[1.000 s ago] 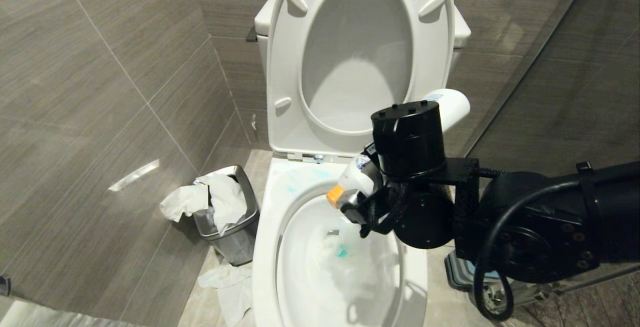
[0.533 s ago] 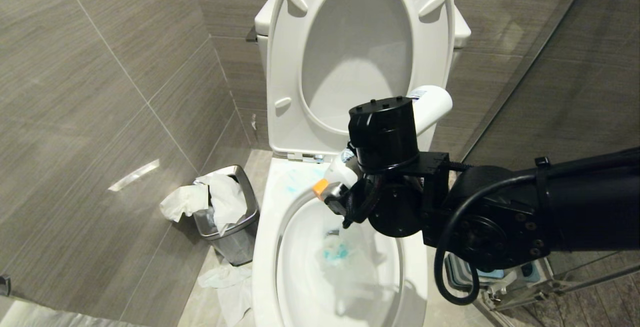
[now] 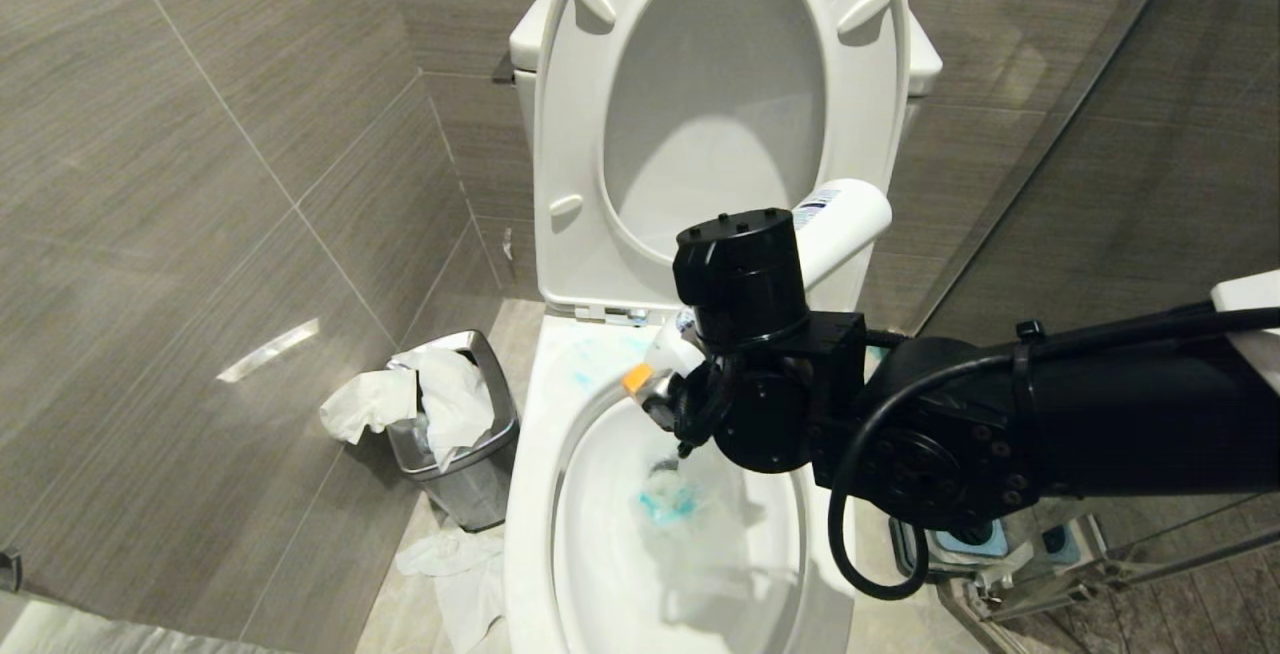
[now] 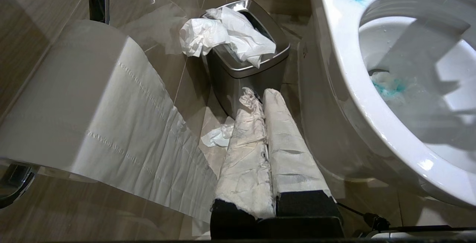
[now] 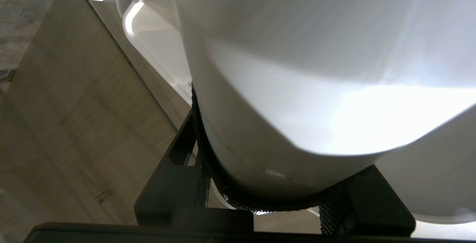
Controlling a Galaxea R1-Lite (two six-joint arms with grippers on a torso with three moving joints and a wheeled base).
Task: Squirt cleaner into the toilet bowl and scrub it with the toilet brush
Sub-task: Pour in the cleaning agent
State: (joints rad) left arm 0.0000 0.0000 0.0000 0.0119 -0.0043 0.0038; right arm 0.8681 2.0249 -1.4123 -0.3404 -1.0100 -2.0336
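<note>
Starting at the left: the left end effector (image 4: 266, 98) hangs low beside the toilet, its paper-wrapped fingers (image 4: 245, 150) pressed together on nothing. Just past its tips sits a small steel waste bin (image 4: 245, 68) stuffed with crumpled tissue (image 4: 223, 35), and a toilet paper roll (image 4: 74, 98) hangs on its outer side. The toilet bowl (image 3: 530, 494) is right next to it on the inner side.

Over the bowl, the right end effector (image 3: 690, 384) is pinching a white cleaner bottle (image 3: 835, 224), tipped nozzle-down so the orange cap (image 3: 636, 377) points into the bowl. In the right wrist view the bottle's white body fills the space between the black fingers. Directly below the cap there's a turquoise blob of cleaner (image 3: 668, 506) in the water, plus faint blue smears (image 3: 585, 369) on the rim just left of the nozzle. Seat and lid (image 3: 720, 114) are up behind the end effector.
</note>
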